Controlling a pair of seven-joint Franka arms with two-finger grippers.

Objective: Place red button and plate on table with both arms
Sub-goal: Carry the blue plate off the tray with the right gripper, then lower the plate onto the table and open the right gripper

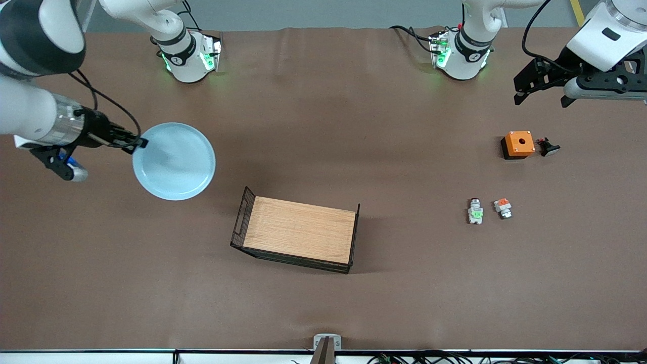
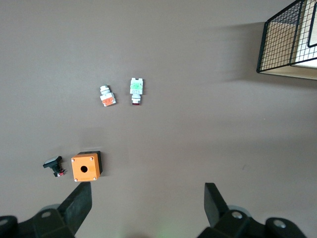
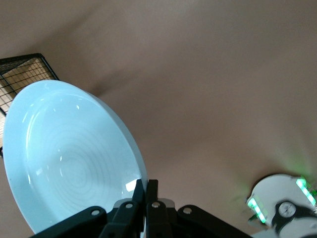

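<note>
1. Nearest the front camera stands one wire rack [image 1: 298, 235] with a wood top, mid-surface [image 1: 323, 308], untouched.

2. Next out, toward the left arm's end, lie two small switch pieces side by side: the red button [image 1: 475, 211], green-blocked, and the orange-red piece [image 1: 503, 208] at its 3 o'clock in the front view. In that view the button's long axis runs roughly 12 to 6; which end carries the dark tip is hard to make out there.

3. Farther again sit one orange box [image 1: 518, 144] and one small black part [image 1: 547, 147] just beside it.

4. The left hand [image 1: 543, 91] hangs released, jaws wide and empty, over the surface near the orange box. In the front view the button lies at about its 7 o'clock, nearer the camera; in the left wrist view it shows ahead of the open fingers [image 2: 79, 206]. This arm is plainly the nearer one to it, so the reach looks like its job.

5. The right hand [image 1: 136, 144] is clenched on the rim of the one plate [image 1: 174, 161], holding it tilted above the surface at the right arm's end, not yet set down.
</note>
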